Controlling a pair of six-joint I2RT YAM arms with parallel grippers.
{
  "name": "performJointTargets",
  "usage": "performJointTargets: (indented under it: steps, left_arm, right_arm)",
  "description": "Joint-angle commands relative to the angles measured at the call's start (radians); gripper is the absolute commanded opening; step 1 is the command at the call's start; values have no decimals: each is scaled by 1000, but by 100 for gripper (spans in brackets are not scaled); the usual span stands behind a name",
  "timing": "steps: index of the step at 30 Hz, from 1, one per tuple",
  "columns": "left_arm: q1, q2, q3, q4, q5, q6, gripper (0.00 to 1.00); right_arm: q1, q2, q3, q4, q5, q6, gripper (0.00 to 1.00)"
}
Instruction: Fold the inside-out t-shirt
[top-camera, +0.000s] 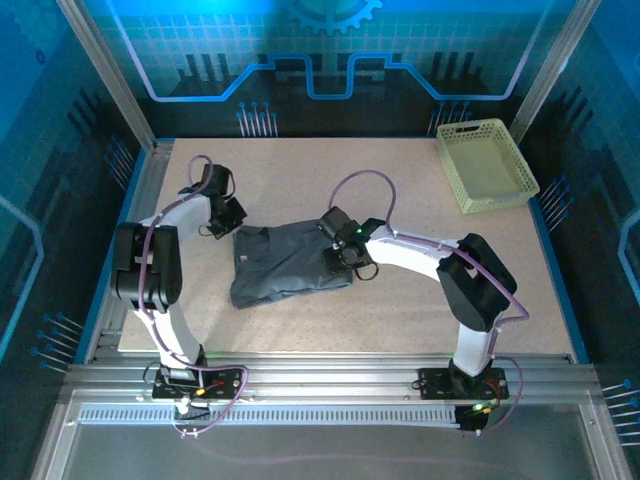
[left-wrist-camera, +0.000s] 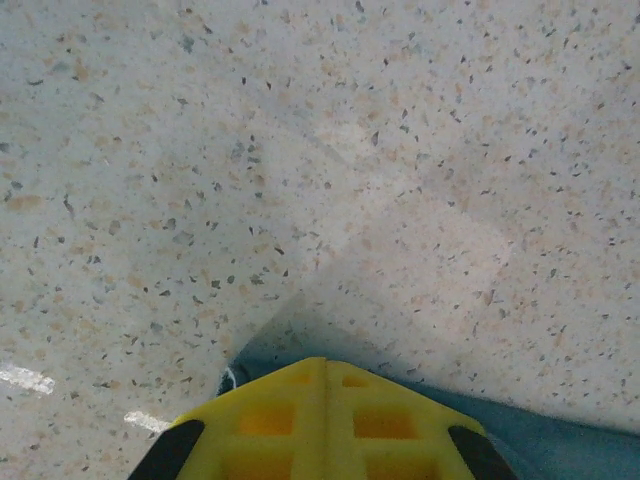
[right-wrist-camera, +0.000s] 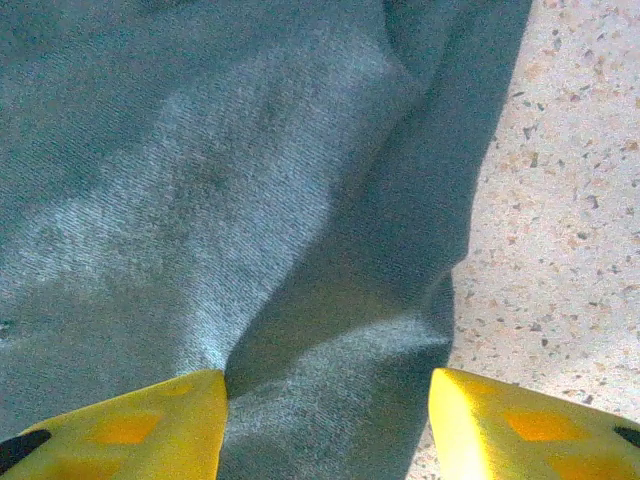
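Note:
The inside-out t-shirt (top-camera: 285, 262) lies crumpled and roughly oblong on the middle of the table, dark slate grey. My left gripper (top-camera: 232, 215) is at its far left corner. In the left wrist view the yellow fingertips (left-wrist-camera: 325, 362) are pressed together, with the shirt's edge (left-wrist-camera: 560, 430) showing right under and beside them. My right gripper (top-camera: 343, 248) sits low over the shirt's far right edge. Its fingers (right-wrist-camera: 328, 385) stand apart, straddling a raised fold of the fabric (right-wrist-camera: 200, 180) without pinching it.
A pale yellow-green plastic basket (top-camera: 447, 160) stands at the far right corner of the speckled table (top-camera: 400, 180). Bare tabletop (right-wrist-camera: 570, 200) shows just right of the shirt's edge. Metal frame rails border the table on the left and at the front.

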Motion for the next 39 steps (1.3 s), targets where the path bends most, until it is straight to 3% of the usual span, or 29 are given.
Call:
performJointTargets:
  steps: [1,3,4,6,10,14,16,23,27,31,37,39]
  left_arm:
    - [28,-2,-20,37,52,7,0]
    - [31,-7,-16,27,67,8,1]
    - [30,-15,-16,23,71,9,7]
    - [29,-47,-33,28,76,7,30]
    - [22,-96,-51,30,111,23,43]
    - [-10,-109,-46,-8,91,42,50]
    - [-22,-98,-45,-10,83,42,50]
    - [-28,-33,-22,-21,89,43,28]
    - [-28,-26,-17,-24,98,44,24]
    - [-28,-19,-13,-39,82,47,29]
    - [-39,-2,4,-79,27,66,44]
    - [-45,9,12,-87,19,71,45]
  right_arm:
    - [20,-15,-19,34,-1,36,56]
    - [21,-10,-28,35,10,48,56]
    - [21,-13,-34,35,15,52,56]
    - [21,-26,-47,43,16,53,57]
    - [20,-35,-46,32,30,47,58]
    - [21,-33,-48,19,51,55,59]
    - [21,-31,-53,21,46,59,59]
    - [26,-14,-67,26,52,75,59]
    - [10,6,-65,3,63,108,59]
    - [7,9,-76,15,61,113,59]
    - [7,17,-67,12,57,110,60]
    - [7,15,-64,13,55,106,60]
